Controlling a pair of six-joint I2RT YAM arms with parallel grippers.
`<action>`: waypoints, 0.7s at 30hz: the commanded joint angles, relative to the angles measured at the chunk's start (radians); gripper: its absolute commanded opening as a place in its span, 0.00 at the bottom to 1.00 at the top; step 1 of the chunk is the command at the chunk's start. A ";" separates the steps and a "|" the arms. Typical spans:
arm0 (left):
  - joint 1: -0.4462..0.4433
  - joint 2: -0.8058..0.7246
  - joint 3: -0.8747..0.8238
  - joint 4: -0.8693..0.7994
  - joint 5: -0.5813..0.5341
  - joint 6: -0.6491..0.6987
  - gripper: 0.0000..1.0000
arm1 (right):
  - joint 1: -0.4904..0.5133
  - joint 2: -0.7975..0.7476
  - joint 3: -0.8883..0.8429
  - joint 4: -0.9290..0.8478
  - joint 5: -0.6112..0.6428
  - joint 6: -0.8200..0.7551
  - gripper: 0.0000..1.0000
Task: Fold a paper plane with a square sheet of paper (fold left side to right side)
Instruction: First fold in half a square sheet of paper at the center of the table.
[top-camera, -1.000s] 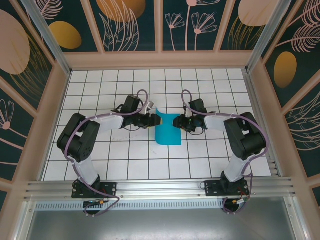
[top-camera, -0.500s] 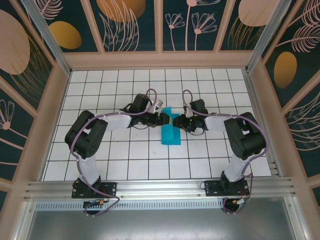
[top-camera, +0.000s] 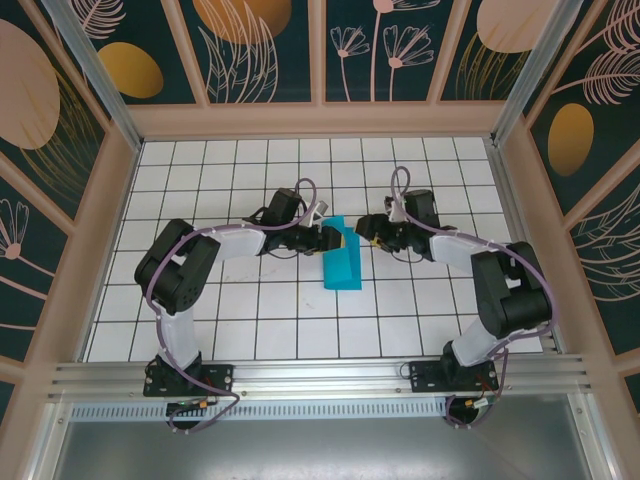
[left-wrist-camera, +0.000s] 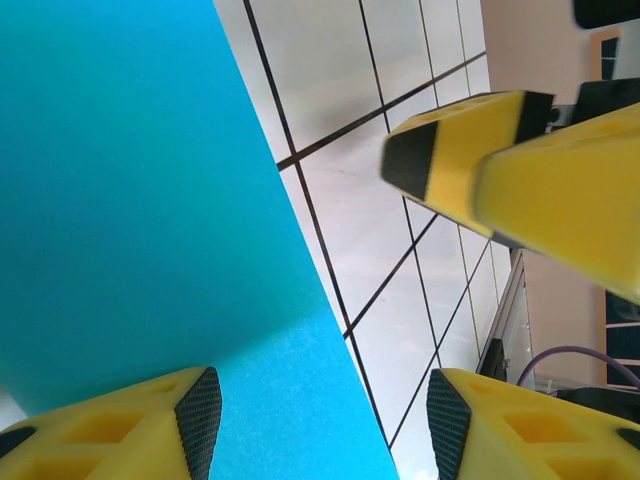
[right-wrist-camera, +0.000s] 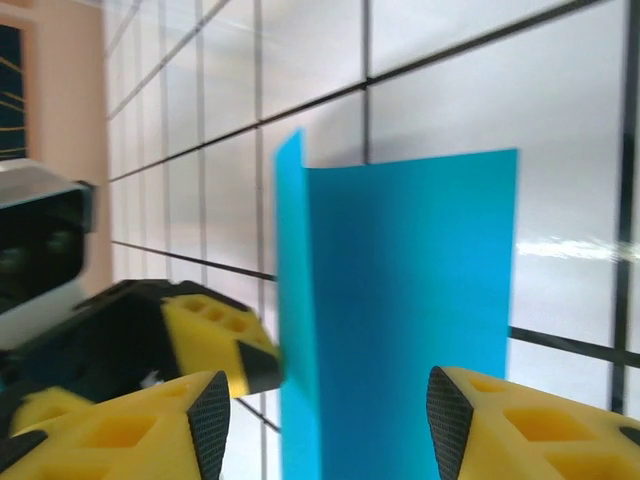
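Observation:
The square sheet of paper (top-camera: 342, 264) lies mid-table as a narrow cyan strip, its left side folded over to the right, not a paper plane shape. My left gripper (top-camera: 336, 238) is at the strip's far end, open. In the left wrist view the paper (left-wrist-camera: 130, 200) runs under the left gripper (left-wrist-camera: 320, 430), whose jaws stand apart. My right gripper (top-camera: 367, 228) is open, a little right of the paper. In the right wrist view the paper (right-wrist-camera: 410, 300) has a raised flap on its left, and a left gripper finger (right-wrist-camera: 215, 345) touches that flap. The right gripper (right-wrist-camera: 325, 425) holds nothing.
The white grid table (top-camera: 250, 320) is walled by a wooden frame (top-camera: 320, 120) at the back and sides. A metal rail (top-camera: 320, 375) with both arm bases runs along the near edge. The right gripper's fingers (left-wrist-camera: 470, 150) hang close in front of the left wrist camera.
The left gripper moved right and carried the paper's left side over, so the sheet narrowed to a strip. The right gripper opened and drew back up and a little to the right, off the paper.

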 joint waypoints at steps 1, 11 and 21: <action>-0.010 0.009 0.020 0.021 0.013 -0.006 0.59 | 0.010 0.007 -0.020 0.071 -0.107 0.028 0.58; -0.015 0.006 0.020 0.019 0.016 -0.001 0.60 | 0.038 0.124 0.022 0.106 -0.145 0.047 0.53; -0.017 0.004 0.020 0.014 0.017 0.000 0.60 | 0.049 0.176 0.039 0.123 -0.172 0.051 0.25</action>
